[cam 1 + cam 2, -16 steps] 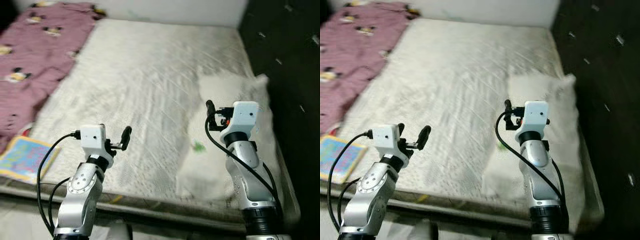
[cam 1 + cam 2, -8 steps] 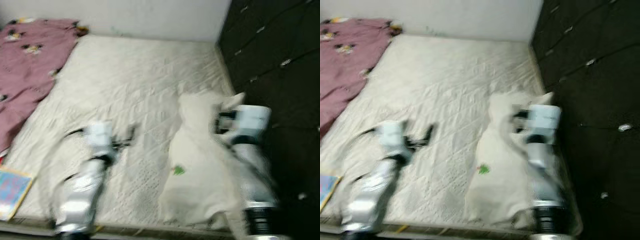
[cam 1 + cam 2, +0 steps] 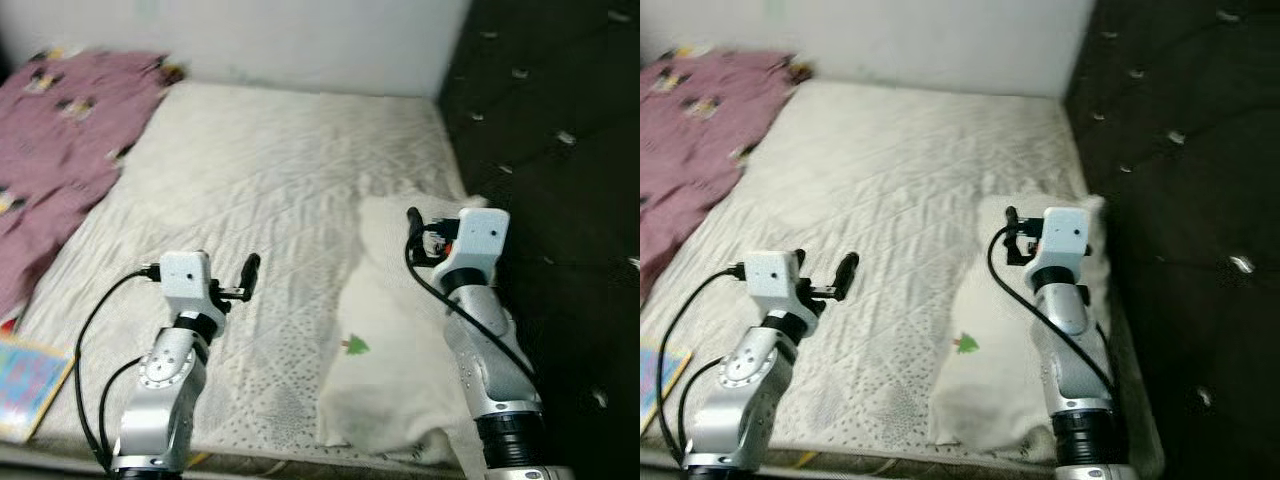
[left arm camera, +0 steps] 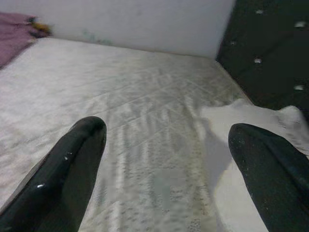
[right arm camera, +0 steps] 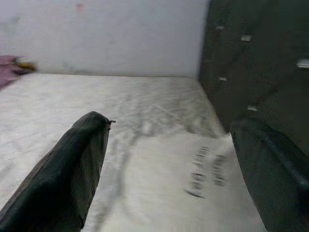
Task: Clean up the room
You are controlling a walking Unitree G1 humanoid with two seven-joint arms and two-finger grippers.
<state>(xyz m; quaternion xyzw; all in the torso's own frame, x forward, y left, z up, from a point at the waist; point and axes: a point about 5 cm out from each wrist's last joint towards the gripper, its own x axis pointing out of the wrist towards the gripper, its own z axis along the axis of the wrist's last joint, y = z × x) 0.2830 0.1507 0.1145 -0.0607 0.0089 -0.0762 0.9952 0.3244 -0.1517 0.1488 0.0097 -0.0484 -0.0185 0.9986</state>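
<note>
A white cloth (image 3: 395, 300) with a small green tree print (image 3: 354, 346) lies crumpled along the right side of a white quilted mattress (image 3: 260, 180). My right gripper (image 3: 424, 226) hovers open well above this cloth; the right wrist view looks over the cloth (image 5: 193, 179) between two spread fingers (image 5: 72, 169). My left gripper (image 3: 232, 272) is held open over the mattress near its front edge, left of the cloth, with nothing between its fingers (image 4: 72, 164). A purple blanket (image 3: 60, 140) with small prints covers the bed's far left.
A dark tufted headboard (image 3: 560, 150) rises along the right side of the bed. A white wall (image 3: 300, 40) stands behind it. A colourful book (image 3: 25, 385) lies at the lower left, by the bed's front edge.
The camera swung right and blurred, then steadied, so the whole scene has shifted. Both arms have risen a little with fingers spread. Nothing on the bed has moved.
</note>
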